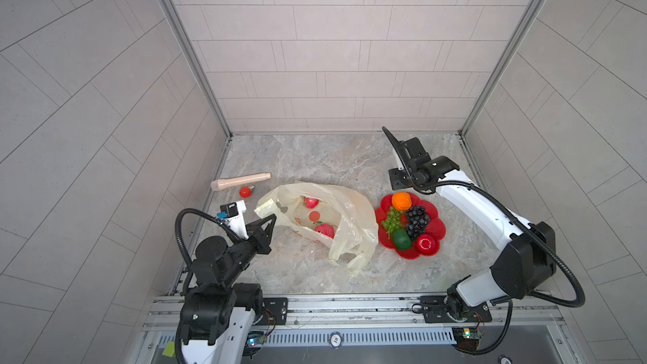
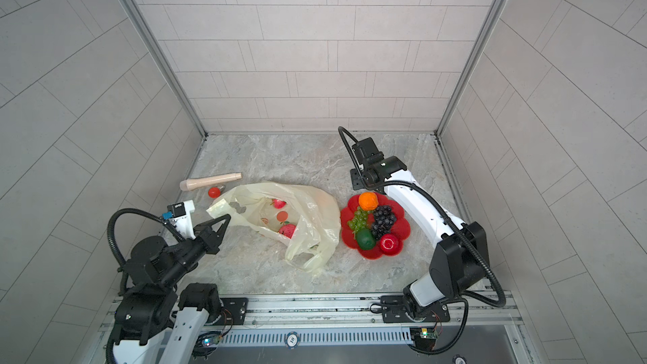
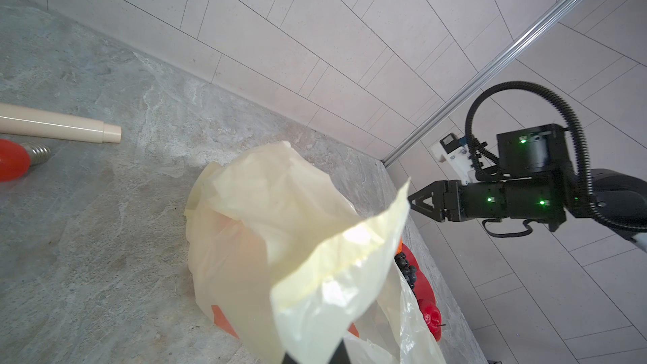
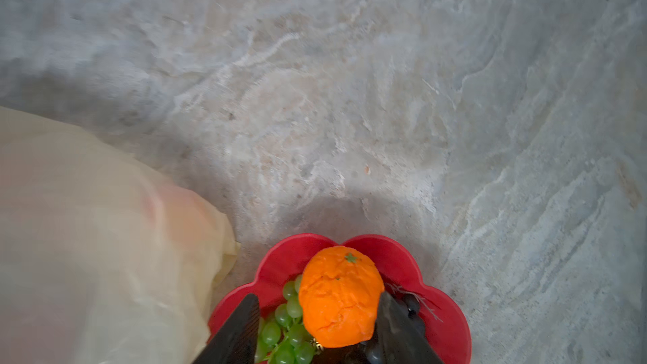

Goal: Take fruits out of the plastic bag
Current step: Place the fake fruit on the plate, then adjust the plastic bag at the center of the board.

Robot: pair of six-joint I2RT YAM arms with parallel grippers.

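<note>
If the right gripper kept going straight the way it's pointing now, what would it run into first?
Most likely the orange: the right gripper points down at it, jaws open either side, where it sits on the red plate. How much gap is left is unclear.

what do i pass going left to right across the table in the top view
red bulb → plastic bag → green grape bunch → dark purple grape bunch
</note>
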